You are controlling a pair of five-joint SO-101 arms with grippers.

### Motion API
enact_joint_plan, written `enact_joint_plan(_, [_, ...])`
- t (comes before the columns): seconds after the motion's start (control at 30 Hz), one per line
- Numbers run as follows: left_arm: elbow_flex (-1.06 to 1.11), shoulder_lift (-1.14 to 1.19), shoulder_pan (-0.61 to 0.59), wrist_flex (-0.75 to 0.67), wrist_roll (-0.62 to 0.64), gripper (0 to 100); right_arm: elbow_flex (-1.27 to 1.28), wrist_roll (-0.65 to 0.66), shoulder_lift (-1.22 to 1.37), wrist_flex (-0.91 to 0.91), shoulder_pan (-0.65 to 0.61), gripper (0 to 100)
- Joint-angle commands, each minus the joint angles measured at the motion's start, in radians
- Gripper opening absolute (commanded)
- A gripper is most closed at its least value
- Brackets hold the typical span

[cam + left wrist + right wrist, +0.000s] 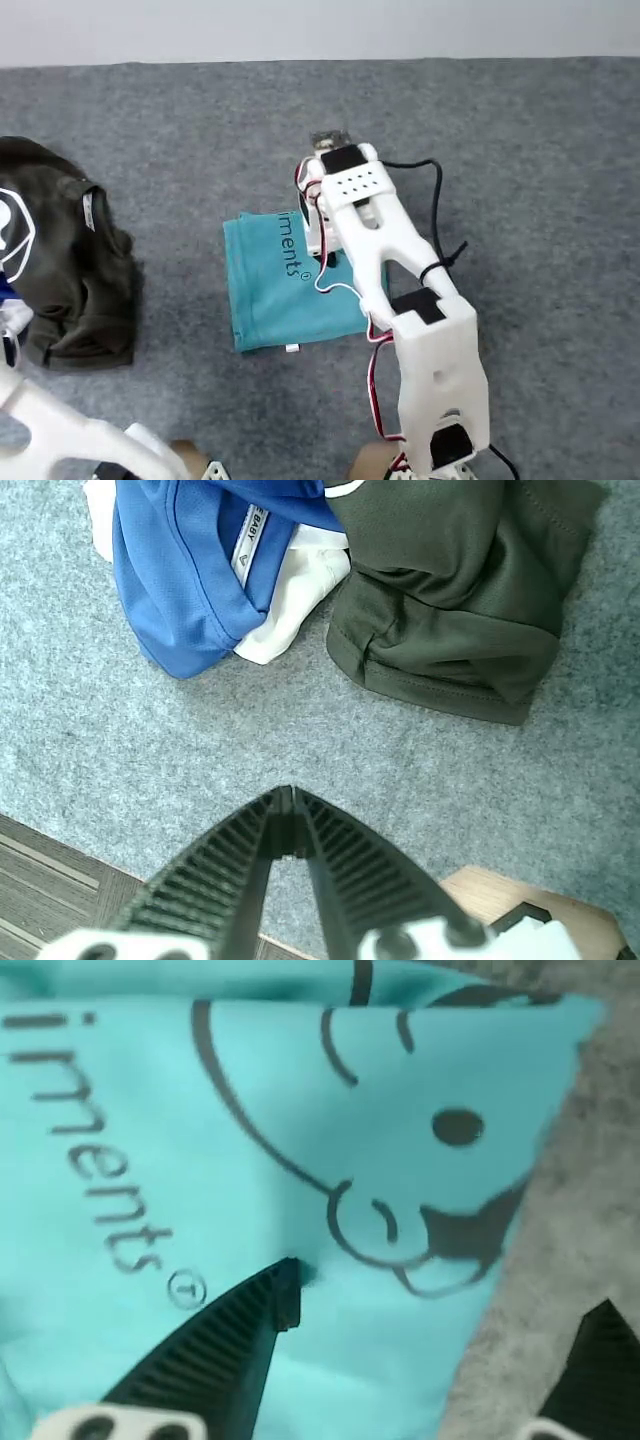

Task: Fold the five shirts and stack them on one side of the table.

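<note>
— Which step was in hand?
— Folding the teal shirt (285,290), mid tabletop (540,130). Found right pincer (447,1290) spread apart over its edge, left pincer (293,795) pressed together near the crumpled pile (450,570).
— And next?
— Probably needed closing on that edge.

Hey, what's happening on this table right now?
Two robot arms are folding shirts. The right hand, open, sits at the edge of a folded teal shirt mid-table, one finger on the cloth. The left hand is shut and empty, near a heaped dark green shirt, blue shirt and white shirt, not yet folded.
</note>
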Motion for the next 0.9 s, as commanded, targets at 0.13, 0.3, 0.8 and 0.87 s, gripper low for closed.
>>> enact_joint_plan(0.13, [-0.002,-0.021,0.0,-0.002,-0.008,1,-0.052,-0.011,0.09,-0.03,-0.05,41.4])
enact_joint_plan(0.3, [-0.002,-0.021,0.0,-0.002,-0.008,1,-0.052,-0.011,0.137,-0.024,-0.07,26.2])
enact_joint_plan(0.8, [-0.004,-0.023,-0.002,-0.002,-0.008,1,-0.054,0.13,0.059,0.128,0.114,1.1])
enact_joint_plan(0.87, [-0.004,-0.023,-0.002,0.0,-0.008,1,-0.054,0.167,0.007,0.137,0.165,1.1])
